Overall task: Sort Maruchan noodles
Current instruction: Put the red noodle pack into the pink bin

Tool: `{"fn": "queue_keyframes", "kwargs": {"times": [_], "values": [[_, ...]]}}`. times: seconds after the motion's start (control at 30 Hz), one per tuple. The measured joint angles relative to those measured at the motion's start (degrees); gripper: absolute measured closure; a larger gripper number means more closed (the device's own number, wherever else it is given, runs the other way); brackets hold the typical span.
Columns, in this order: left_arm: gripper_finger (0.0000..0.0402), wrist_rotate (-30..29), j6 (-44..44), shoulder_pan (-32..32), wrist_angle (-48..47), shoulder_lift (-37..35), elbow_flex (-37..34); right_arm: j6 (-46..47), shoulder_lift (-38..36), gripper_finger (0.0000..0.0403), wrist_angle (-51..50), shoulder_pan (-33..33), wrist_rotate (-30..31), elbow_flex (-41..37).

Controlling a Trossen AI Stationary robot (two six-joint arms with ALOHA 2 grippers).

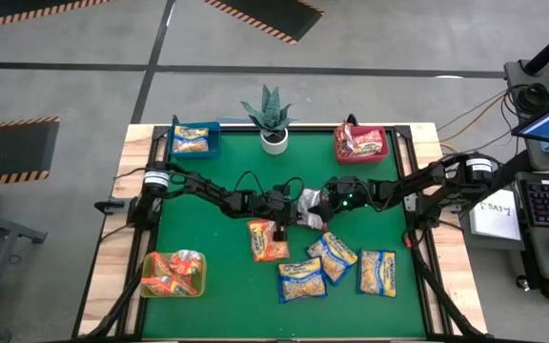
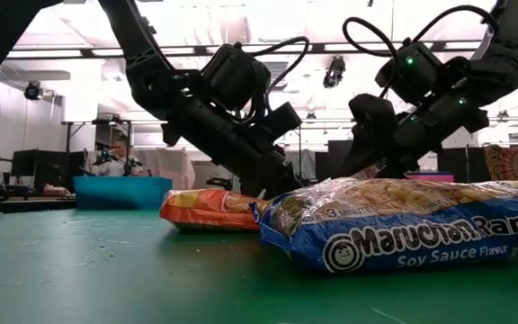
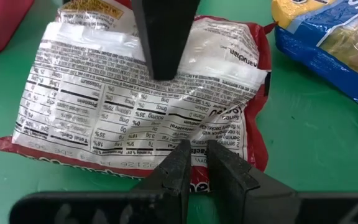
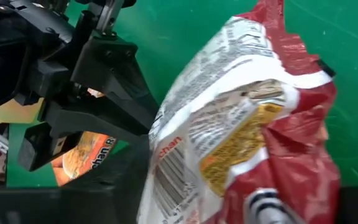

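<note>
The left claw (image 3: 194,163) is pinched shut on the near edge of a red packet (image 3: 135,93), which lies back-side up at mid-table. The right claw (image 1: 324,202) meets it from the other side; its fingers seem to straddle the packet's far end, but whether they have bitten yet I cannot tell. This looks like a handover. To do it well, the right claw should clamp fully on the crimped seam before the left lets go, then lift clear of the orange packet (image 1: 267,239) just beside it and carry toward the red bin (image 1: 383,155).
</note>
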Motion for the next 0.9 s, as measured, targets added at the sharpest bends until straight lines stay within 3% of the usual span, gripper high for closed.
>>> {"fn": "queue_keyframes", "kwargs": {"times": [0.23, 0.4, 0.63, 0.9], "values": [[0.0364, 0.0, 0.0, 0.0, -0.1, -0.4, 0.0, 0.8, 0.0, 0.0295, -0.2, 0.0, 0.4, 0.0], [0.0364, 0.0, 0.8, -0.1, -2.4, -2.6, -0.2, 0.5, -0.1, 0.0350, 0.1, 0.0, 0.8, 0.0], [0.0364, -0.1, 3.5, 0.0, -11.1, -8.6, -0.2, -0.1, -0.6, 0.0358, 0.0, 0.0, 1.7, 0.0], [0.0364, -0.1, 7.0, -0.2, -20.5, -22.6, -2.5, -2.4, -7.3, 0.0361, -0.5, -0.3, 1.8, 1.8]]}}
